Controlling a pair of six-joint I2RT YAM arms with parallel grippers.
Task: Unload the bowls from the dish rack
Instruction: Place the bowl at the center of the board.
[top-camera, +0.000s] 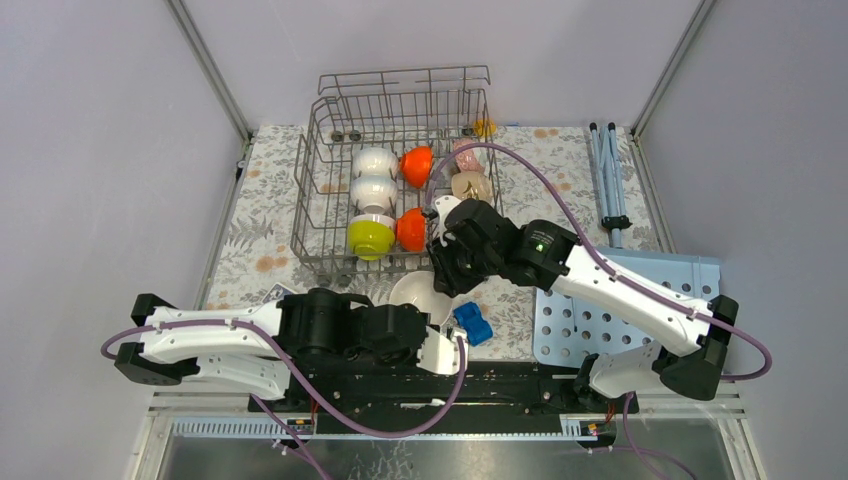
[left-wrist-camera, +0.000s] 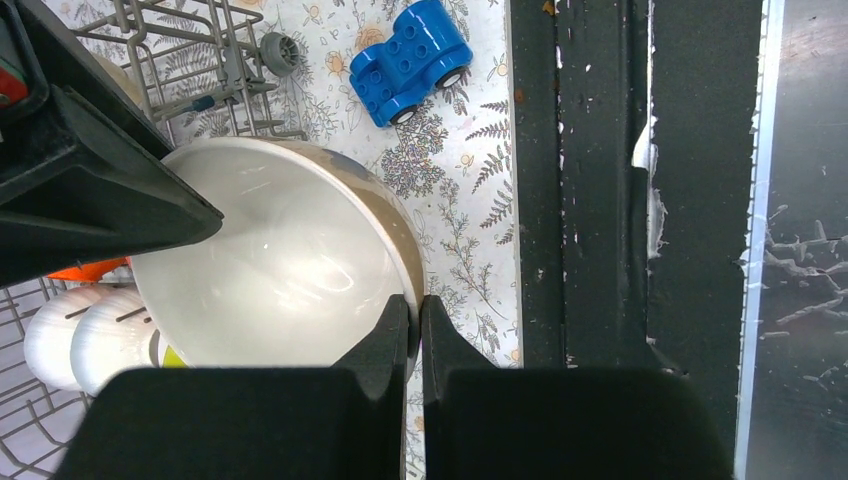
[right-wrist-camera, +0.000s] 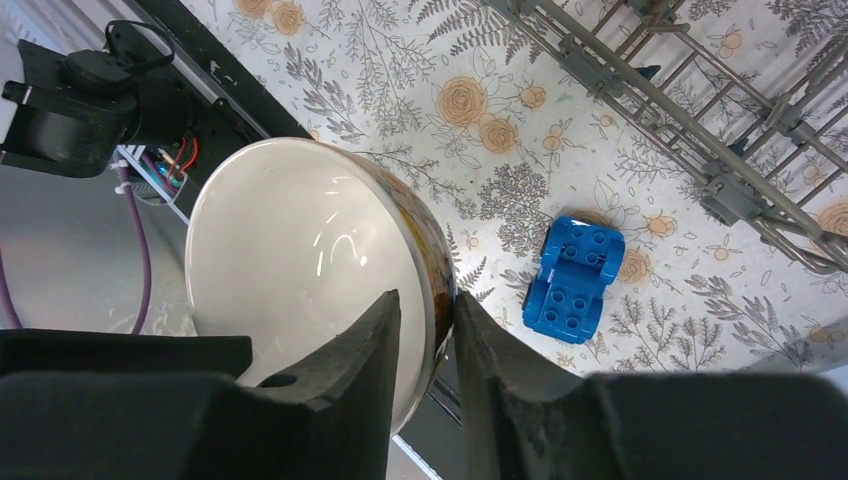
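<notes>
Top view
Right gripper: reaches in from the right and sits on the far rim of the bowl.
Left gripper: on the same bowl's near right edge.
Bowl: between the two grippers, white inside, open side up.
Rack: just beyond the right gripper.
Racked bowls: beyond both grippers, on edge between the tines; two white, one yellow-green, two orange, and two pale ones further right.
Car: blue, just right of the left gripper.

Left wrist view
Left gripper: jaws drawn almost together, pinching the bowl by its rim, one finger inside and one outside.
Right gripper: across the bowl, over its opposite edge.
Rack: ahead and to the left.
Car: ahead, on the flowered cloth.

Right wrist view
Right gripper: jaws narrowed onto the bowl, with the rim between the fingers.
Bowl: brown outside; it tilts left of the fingers.
Car: just right of the fingers.
Rack: further ahead, to the right.
</notes>
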